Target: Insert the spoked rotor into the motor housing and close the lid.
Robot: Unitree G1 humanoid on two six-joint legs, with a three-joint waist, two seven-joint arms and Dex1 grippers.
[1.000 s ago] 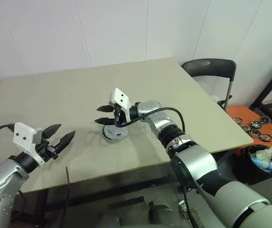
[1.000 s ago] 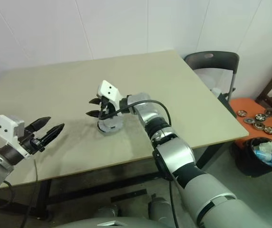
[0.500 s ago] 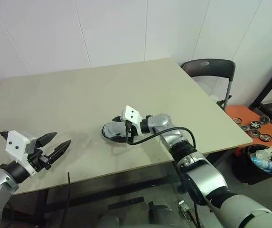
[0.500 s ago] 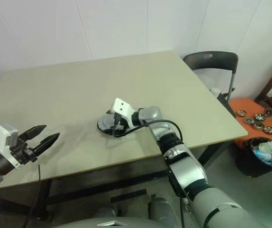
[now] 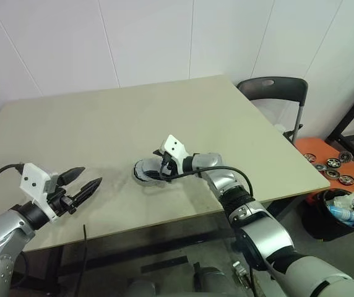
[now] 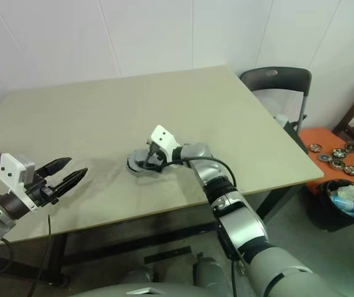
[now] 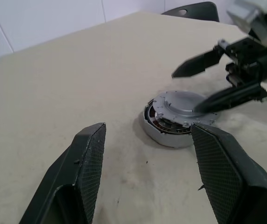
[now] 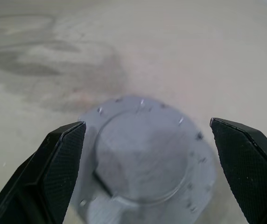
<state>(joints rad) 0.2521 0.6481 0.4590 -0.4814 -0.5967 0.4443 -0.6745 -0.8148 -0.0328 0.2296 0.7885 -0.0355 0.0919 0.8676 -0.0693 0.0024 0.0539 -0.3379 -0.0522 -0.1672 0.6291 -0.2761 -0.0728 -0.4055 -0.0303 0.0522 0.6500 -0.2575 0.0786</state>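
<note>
Head camera, left eye: the right gripper (image 5: 154,168) lies low over the beige table top (image 5: 103,124), its black fingers reaching toward the robot's left and standing wide, above the short round silver-grey metal motor housing (image 5: 145,173). They hold nothing. The housing sits below the fingertips. The left gripper (image 5: 85,180) hangs above the near table edge, well to the left of the housing, fingers spread to a middling gap and empty.

Head camera, right eye: same layout. Behind the right arm, off the table, stand a dark folding chair (image 6: 276,83) and an orange tray of small dark-rimmed wheels (image 6: 335,154).

Left wrist: the housing is ahead of the left gripper's two fingers, apart from them. The round grey lid (image 7: 182,103) lies on top of it, seemingly shifted a little so that coppery-dark windings show at one edge. One right fingertip looks to touch the lid; the other is raised above it.

Right wrist: the lid's plain outer face (image 8: 143,149) shows between the widely parted fingers. The picture is blurred, so contact is uncertain.
</note>
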